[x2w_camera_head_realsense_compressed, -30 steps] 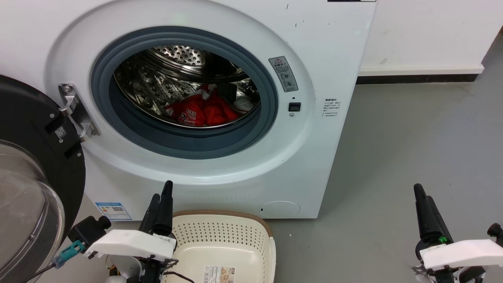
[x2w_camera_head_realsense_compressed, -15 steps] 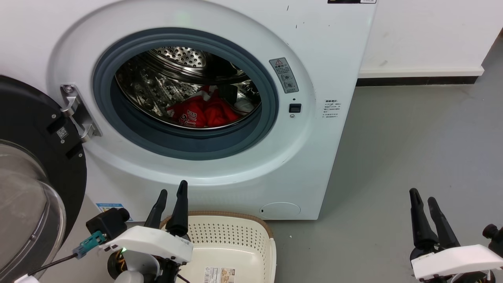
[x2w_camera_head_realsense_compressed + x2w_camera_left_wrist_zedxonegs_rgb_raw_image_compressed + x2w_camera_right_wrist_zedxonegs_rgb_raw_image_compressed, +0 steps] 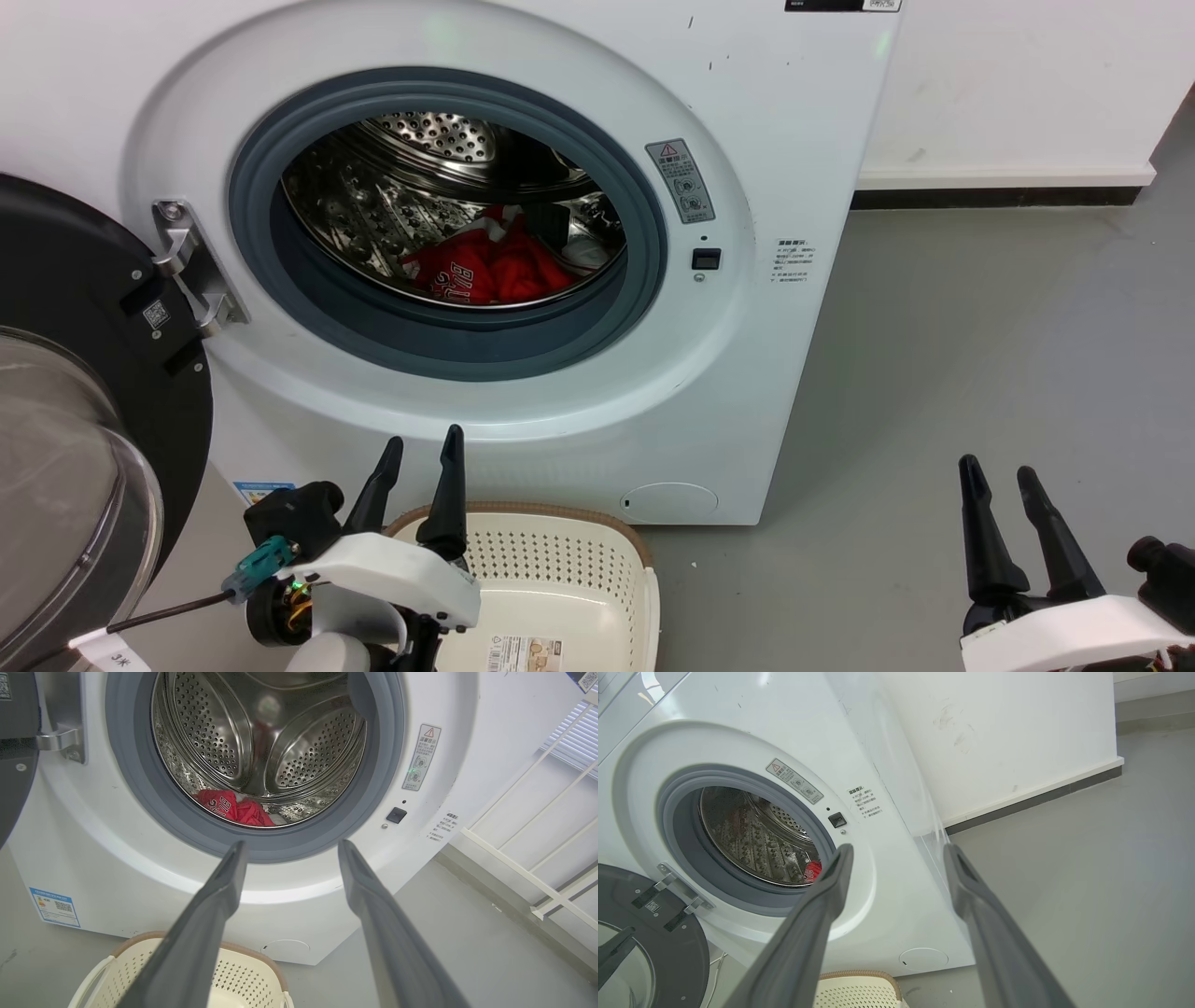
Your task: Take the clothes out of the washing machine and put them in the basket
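Left hand [image 3: 425, 435]: fingers apart, empty, by the basket's [image 3: 551, 560] rear-left corner.
Clothes [image 3: 490, 271]: red heap on the drum [image 3: 373, 205] bottom, behind the gasket's lower edge.
Handling: judged light, limp; pinch a raised fold.
Axis: heap runs left-right; lettering faces the porthole.
Right hand [image 3: 996, 464]: fingers apart, empty, over the floor.

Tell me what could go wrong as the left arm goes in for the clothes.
The clothes lie low in the drum behind the grey gasket; the open left pincer might scrape that lip going in. The open door stands close on the left, so the arm could bump it.
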Robot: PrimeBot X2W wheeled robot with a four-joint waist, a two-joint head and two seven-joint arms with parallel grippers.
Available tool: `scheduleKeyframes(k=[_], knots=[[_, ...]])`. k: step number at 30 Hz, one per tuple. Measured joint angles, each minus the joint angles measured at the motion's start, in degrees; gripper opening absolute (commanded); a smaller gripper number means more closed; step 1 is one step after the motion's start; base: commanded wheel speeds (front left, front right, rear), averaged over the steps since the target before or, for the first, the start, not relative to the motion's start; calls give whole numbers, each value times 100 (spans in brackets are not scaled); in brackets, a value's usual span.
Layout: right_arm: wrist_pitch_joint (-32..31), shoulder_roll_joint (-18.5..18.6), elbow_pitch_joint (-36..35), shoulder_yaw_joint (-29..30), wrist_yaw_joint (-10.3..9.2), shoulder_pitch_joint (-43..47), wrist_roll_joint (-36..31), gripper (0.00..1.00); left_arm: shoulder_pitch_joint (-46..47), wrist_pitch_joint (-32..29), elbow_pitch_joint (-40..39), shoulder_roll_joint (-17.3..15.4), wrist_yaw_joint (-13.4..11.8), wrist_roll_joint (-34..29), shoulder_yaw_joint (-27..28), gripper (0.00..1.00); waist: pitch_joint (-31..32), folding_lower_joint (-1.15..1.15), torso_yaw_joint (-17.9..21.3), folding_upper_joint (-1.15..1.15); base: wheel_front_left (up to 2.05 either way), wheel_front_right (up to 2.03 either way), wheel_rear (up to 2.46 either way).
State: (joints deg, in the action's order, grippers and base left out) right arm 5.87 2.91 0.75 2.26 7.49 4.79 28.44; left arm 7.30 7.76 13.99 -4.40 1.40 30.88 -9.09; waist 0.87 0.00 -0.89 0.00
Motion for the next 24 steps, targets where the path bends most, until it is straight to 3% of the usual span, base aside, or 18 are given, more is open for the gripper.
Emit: scheduleKeyframes(k=[24], knots=[[22,0,-458,-60,1,255,-1438,100,11,325,-22,-37,-249,-1263,-348,100,46,0,-80,0,0,0,0]])
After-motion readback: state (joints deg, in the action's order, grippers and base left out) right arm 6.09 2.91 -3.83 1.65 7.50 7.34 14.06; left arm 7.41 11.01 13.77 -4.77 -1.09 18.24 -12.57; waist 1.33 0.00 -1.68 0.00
